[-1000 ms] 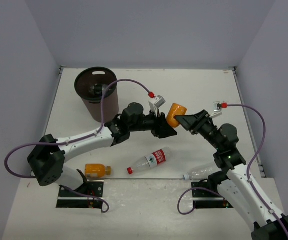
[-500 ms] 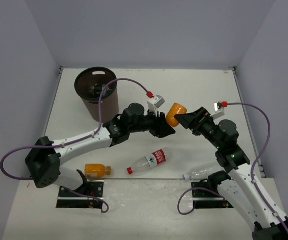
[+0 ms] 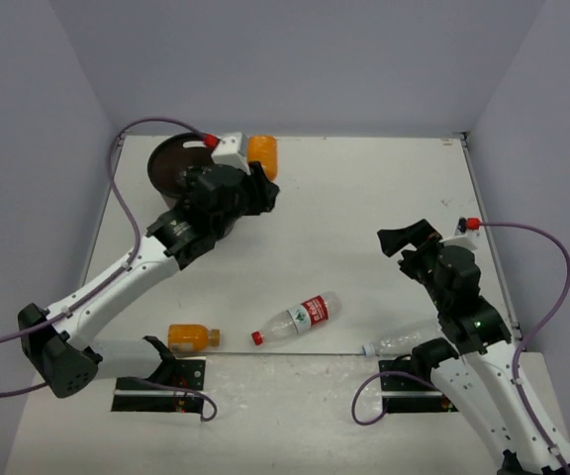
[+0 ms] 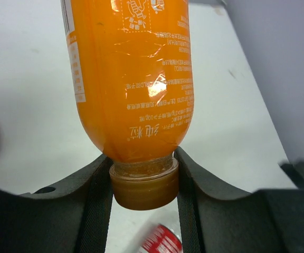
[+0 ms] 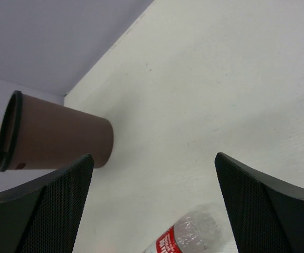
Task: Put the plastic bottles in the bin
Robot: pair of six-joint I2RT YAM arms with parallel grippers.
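My left gripper (image 3: 256, 180) is shut on the neck of an orange-filled bottle (image 3: 262, 155), which it holds in the air just right of the dark brown bin (image 3: 158, 158). In the left wrist view the fingers clamp just above the cap (image 4: 144, 184) of that bottle (image 4: 133, 79). My right gripper (image 3: 405, 237) stands open and empty at mid right. It looks toward the bin (image 5: 57, 139) and a clear bottle with a red label (image 5: 189, 234). That bottle (image 3: 295, 319) lies near the front, with a second orange bottle (image 3: 191, 336) at front left.
A plain clear bottle (image 3: 399, 338) lies by the right arm's base, partly hidden by the arm. The left arm and its purple cable (image 3: 117, 188) cover the bin's right side. Grey walls close off the table at the back and both sides.
The right gripper let go of the orange bottle, opened wide and drew back to the right. The left arm swung the bottle from mid-table to beside the bin.
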